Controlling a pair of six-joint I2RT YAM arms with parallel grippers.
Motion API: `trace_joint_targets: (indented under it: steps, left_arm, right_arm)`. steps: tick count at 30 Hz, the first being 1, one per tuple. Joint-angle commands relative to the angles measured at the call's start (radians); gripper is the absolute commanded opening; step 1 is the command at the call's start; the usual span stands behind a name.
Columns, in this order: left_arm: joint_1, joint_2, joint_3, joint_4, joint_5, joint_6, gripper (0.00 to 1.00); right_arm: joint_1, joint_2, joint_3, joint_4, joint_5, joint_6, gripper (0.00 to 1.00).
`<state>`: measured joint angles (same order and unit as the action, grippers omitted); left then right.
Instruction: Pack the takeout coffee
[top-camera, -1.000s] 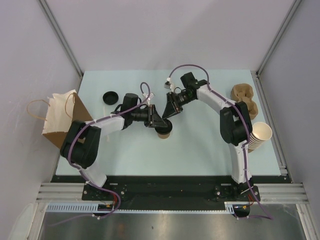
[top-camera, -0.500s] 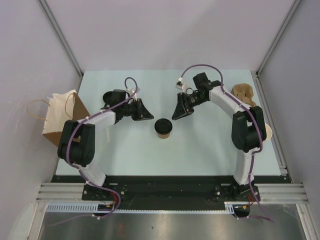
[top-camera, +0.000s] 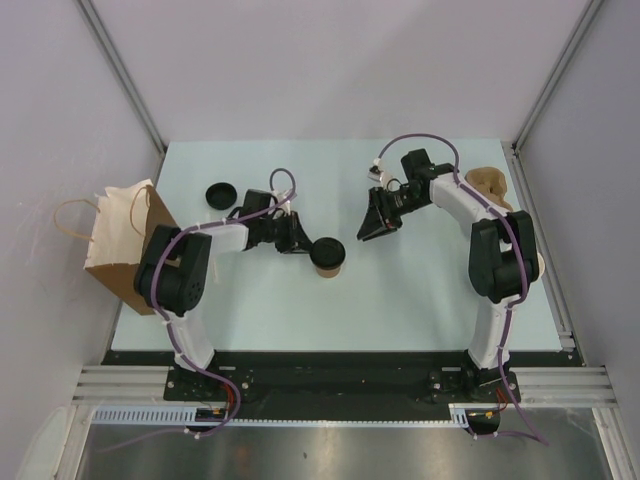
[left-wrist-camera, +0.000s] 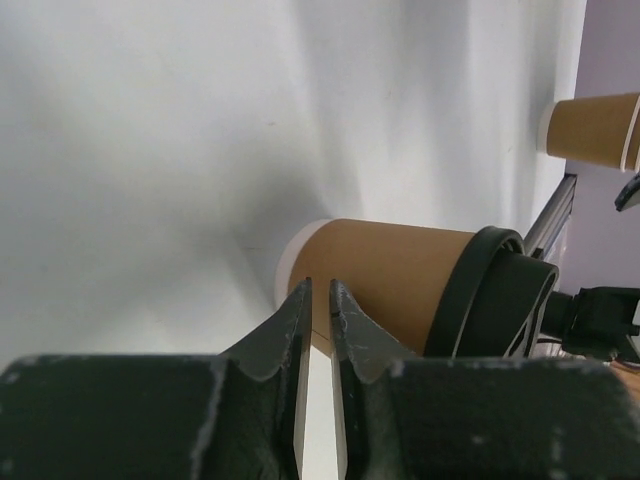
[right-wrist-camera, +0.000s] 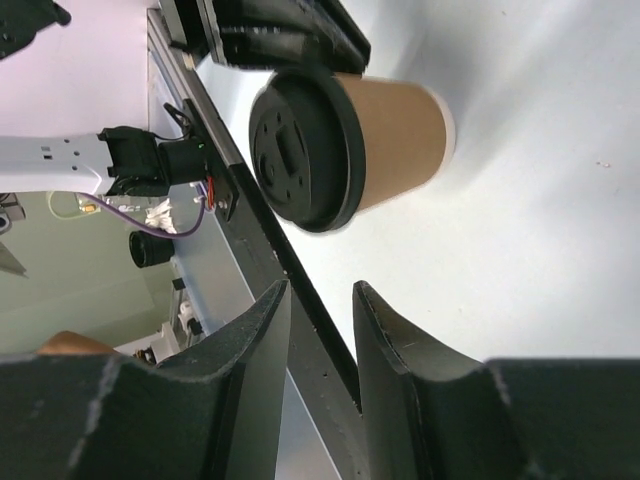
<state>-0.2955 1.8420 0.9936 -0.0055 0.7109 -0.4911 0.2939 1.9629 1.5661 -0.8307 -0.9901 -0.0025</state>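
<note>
The takeout coffee (top-camera: 327, 255) stands upright mid-surface, just right of the nearly closed, empty left tool (top-camera: 297, 240); its thin paper wall would likely dent, so mid-body hold below the lid suits.

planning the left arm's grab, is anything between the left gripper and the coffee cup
Nothing visible stands between them. The left gripper sits right beside the takeout coffee, on its left in the top view, and its wrist view shows bare table up to the cup wall. The spare black lid lies behind the arm, out of the way.
</note>
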Motion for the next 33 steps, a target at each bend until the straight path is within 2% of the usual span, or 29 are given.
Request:
trace_joint_targets:
  steps: [1,20,23,25,28,30,33]
  left_arm:
    - [-0.031,-0.009,-0.032,0.061,0.028,0.019,0.15]
    - [-0.114,-0.107,-0.148,0.087,0.088,-0.029,0.14]
    - [-0.062,-0.159,-0.127,-0.014,0.114,0.035,0.17]
    - [0.023,-0.240,-0.116,-0.066,0.139,0.110,0.19]
    - [0.078,-0.315,-0.053,-0.135,0.180,0.192,0.21]
    - [0.061,-0.368,-0.020,-0.128,0.203,0.162,0.21]
    - [-0.031,-0.372,-0.015,-0.058,0.234,0.063,0.19]
  right_arm:
    - [-0.006,-0.039,0.012,-0.010,-0.002,-0.027,0.37]
    - [-0.018,-0.035,0.040,-0.079,-0.005,-0.076,0.37]
    - [-0.027,-0.047,0.048,-0.108,-0.056,-0.100,0.37]
    - [-0.030,-0.065,0.037,-0.113,-0.116,-0.103,0.36]
    - [-0.006,-0.110,-0.004,-0.061,-0.173,-0.068,0.35]
    - [0.017,-0.136,-0.041,-0.013,-0.185,-0.006,0.33]
    - [0.071,-0.125,-0.055,0.042,-0.157,0.030,0.31]
